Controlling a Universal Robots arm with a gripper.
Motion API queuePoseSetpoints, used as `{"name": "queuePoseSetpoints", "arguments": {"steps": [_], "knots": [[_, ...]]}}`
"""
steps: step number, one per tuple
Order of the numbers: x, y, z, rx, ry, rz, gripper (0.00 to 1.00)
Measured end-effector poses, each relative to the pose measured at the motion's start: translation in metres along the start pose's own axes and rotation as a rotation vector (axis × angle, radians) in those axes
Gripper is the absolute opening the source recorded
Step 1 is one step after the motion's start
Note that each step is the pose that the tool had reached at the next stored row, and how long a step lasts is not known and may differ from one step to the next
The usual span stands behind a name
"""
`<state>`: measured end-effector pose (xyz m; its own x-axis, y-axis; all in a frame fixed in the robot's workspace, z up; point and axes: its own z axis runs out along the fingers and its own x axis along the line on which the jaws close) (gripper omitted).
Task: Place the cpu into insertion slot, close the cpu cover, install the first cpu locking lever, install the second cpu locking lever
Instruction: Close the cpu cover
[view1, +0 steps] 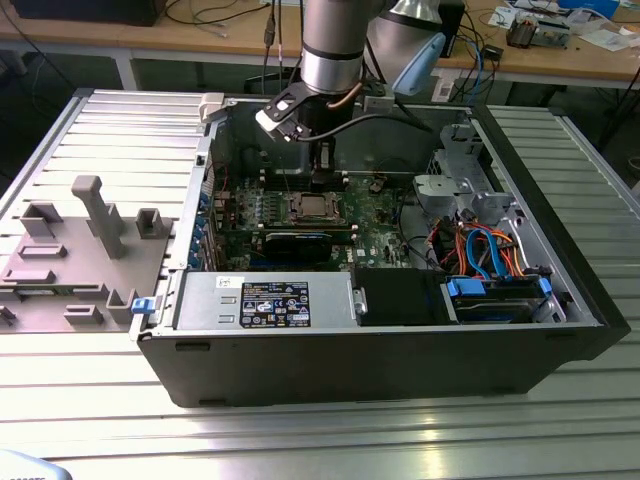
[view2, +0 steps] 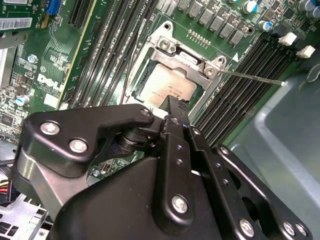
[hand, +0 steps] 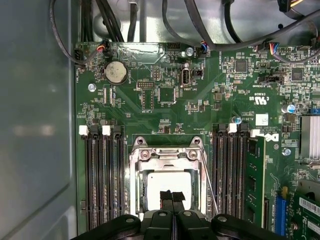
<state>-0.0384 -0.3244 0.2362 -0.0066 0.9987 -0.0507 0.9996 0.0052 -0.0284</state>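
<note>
- One computer case (view1: 400, 350) is seen lying open on the ribbed metal table (view1: 300, 440). One green motherboard (hand: 165, 100) is mounted in it toward the far wall and the exterior view's left.
- One insertion slot (hand: 134, 167) is found on the motherboard, away from its edges and between two banks of long black memory slots (hand: 102, 185), one bank on each side.
- One cpu (hand: 167, 181) is seated flat in the slot, its silvery top showing.
- One cpu cover (hand: 167, 156) is laid down over the chip and frames it through its window.
- One thin lever rod (view2: 250, 76) is seen at the socket's side, angled outward over a memory bank rather than tucked against the frame.
- One gripper (hand: 172, 196) is held directly over the cpu. Its two fingers are pressed together, and nothing is seen between them. Whether the tips touch the chip cannot be told.
- One round coin cell (hand: 115, 72) sits near a corner of the motherboard.
- One grey power supply (view1: 270, 300) lies along the case's near wall.
- One grey fixture tray (view1: 60, 270) rests on the table beside the case, at the exterior view's left.
</note>
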Motion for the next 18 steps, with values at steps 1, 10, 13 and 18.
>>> {"name": "queuePoseSetpoints", "arguments": {"steps": [1, 10, 13, 18], "knots": [[0.0000, 0.0000, 0.0001, 0.0000, 0.0000, 0.000, 0.11], [0.0001, -0.0018, 0.0007, -0.0001, 0.0002, 0.000, 0.11], [0.0001, -0.0032, 0.0013, 0.0000, 0.0000, 0.000, 0.11], [0.0001, -0.0055, 0.0019, 0.0000, 0.0000, 0.000, 0.11]]}}
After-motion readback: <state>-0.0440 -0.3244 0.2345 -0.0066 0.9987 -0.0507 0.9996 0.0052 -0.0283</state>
